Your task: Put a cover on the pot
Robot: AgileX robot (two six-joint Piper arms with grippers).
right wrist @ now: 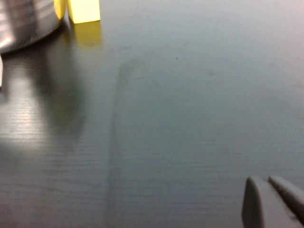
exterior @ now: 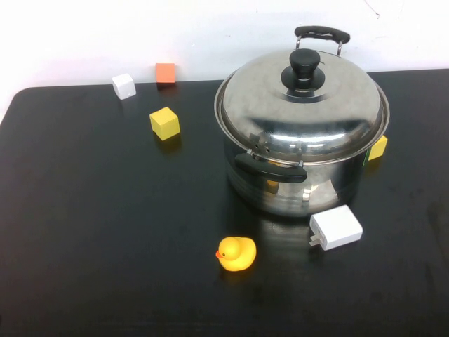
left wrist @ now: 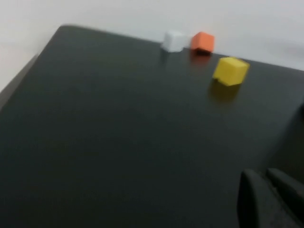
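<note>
The large shiny steel pot (exterior: 302, 186) with black side handles stands at the back right of the black table (exterior: 105, 232). A domed steel lid (exterior: 302, 105) with a black knob (exterior: 304, 67) rests on top of it and covers its rim. Neither gripper shows in the high view. My left gripper (left wrist: 264, 178) is shut and empty, high over bare table far left of the pot. My right gripper (right wrist: 266, 183) is shut and empty over bare table. The pot's wall (right wrist: 21, 21) shows at that view's edge.
A yellow rubber duck (exterior: 236, 253) and a white charger block (exterior: 336, 227) lie in front of the pot. A yellow cube (exterior: 165, 123), a white cube (exterior: 123, 86) and an orange cube (exterior: 165, 73) sit at the back left. Another yellow cube (exterior: 377, 147) sits right of the pot.
</note>
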